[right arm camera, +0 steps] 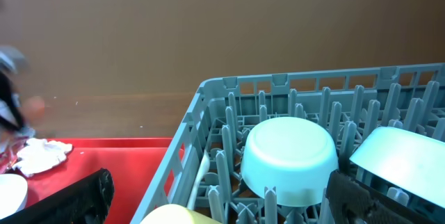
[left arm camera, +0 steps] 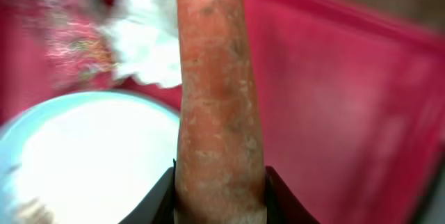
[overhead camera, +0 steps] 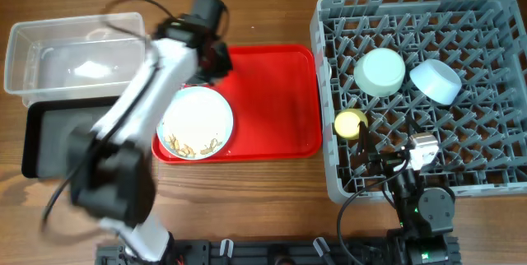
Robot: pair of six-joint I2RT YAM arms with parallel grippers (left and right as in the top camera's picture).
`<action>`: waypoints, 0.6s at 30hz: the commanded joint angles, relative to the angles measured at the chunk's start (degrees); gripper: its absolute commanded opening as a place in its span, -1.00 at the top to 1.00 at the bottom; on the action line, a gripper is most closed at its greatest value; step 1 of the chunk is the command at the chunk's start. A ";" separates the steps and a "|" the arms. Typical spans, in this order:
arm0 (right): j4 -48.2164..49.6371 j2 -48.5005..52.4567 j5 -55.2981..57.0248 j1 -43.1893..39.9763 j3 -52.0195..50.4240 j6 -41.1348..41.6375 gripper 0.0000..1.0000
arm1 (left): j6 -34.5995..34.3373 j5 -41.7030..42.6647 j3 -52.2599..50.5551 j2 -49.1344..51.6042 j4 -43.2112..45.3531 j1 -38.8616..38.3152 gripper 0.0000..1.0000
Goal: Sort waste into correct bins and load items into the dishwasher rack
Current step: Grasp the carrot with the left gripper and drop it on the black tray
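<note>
Wooden table, red tray left of centre. Left gripper clenched on carrot over the tray's far-left corner, beyond plate. Right gripper spread, empty, at rack. Waste sorting in hand; next, likely carry carrot left to tub or black tray.

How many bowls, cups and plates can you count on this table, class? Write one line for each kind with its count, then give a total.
Bowls: 2 (pale green bowl, light blue bowl)
Cups: 1 (yellow cup)
Plates: 1 (pale blue plate)
Total: 4
</note>
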 commanded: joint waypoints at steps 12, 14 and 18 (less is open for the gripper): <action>0.28 -0.61 -0.52 -0.39 -0.15 1.01 -1.00 | -20.17 -6.64 -23.19 -17.75 -7.78 41.53 0.33; 0.28 -0.61 -0.52 -0.39 -0.15 1.01 -0.99 | -19.96 -4.98 -23.98 -17.77 -7.08 43.34 0.02; 0.28 -0.61 -0.52 -0.39 -0.15 1.03 -0.99 | -11.08 5.88 -20.04 -18.78 -9.18 42.75 -0.99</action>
